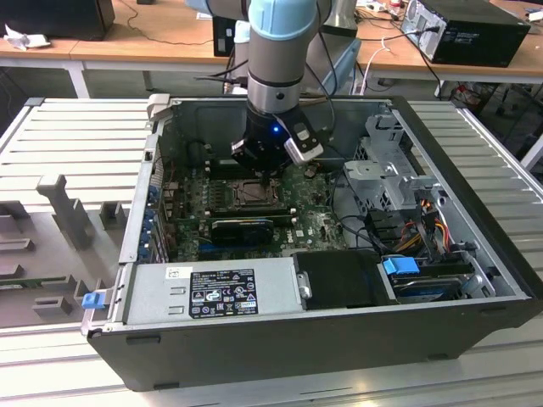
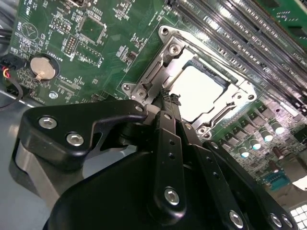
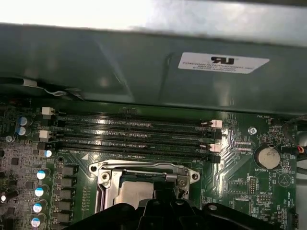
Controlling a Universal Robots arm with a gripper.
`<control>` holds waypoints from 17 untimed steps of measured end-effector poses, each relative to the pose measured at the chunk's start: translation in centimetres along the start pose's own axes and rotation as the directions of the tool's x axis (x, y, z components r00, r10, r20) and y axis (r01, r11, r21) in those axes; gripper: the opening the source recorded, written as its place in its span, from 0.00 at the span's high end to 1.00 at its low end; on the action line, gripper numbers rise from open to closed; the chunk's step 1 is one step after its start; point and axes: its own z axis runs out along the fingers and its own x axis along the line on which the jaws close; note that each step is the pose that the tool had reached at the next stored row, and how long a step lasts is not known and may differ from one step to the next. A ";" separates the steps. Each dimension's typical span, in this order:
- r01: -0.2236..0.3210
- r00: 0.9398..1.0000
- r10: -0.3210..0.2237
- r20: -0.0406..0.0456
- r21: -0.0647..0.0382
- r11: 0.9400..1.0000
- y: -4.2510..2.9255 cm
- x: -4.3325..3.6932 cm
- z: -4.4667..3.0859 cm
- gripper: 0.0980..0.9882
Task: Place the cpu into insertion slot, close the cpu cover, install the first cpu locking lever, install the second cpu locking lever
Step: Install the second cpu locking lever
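The gripper [image 2: 165, 98] stands low over the insertion slot [image 2: 192, 86] inside the open computer case [image 1: 475, 254]; in the second wrist view the two black fingers [image 2: 168, 143] lie close together, narrow, with their tips at the near edge of the socket frame, and I see nothing held between them. The cpu [image 2: 199, 91] already lies in the slot, just beyond the fingertips, its pale top showing through the window of the cpu cover [image 2: 158, 72], which seems to lie flat around it. The risk, as I judge it, is in how close everything is: the tips are at the metal frame, so a small slide sideways could scrape the chip top or push the cover out of line; a push that goes too deep could press on the green motherboard [image 2: 72, 48] beside the socket; the memory slots [image 3: 139, 129] on the far side of the socket leave little room for the gripper body. What is hard to see: the gripper body hides the near side of the socket in both wrist views; I cannot tell whether the tips touch a locking lever or only the frame, nor whether either lever is already hooked; in the exterior view the arm [image 1: 276, 51] covers part of the socket.
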 end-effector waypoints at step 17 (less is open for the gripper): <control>-0.001 1.000 0.001 0.000 0.000 1.000 -0.75 0.05 -2.54 0.99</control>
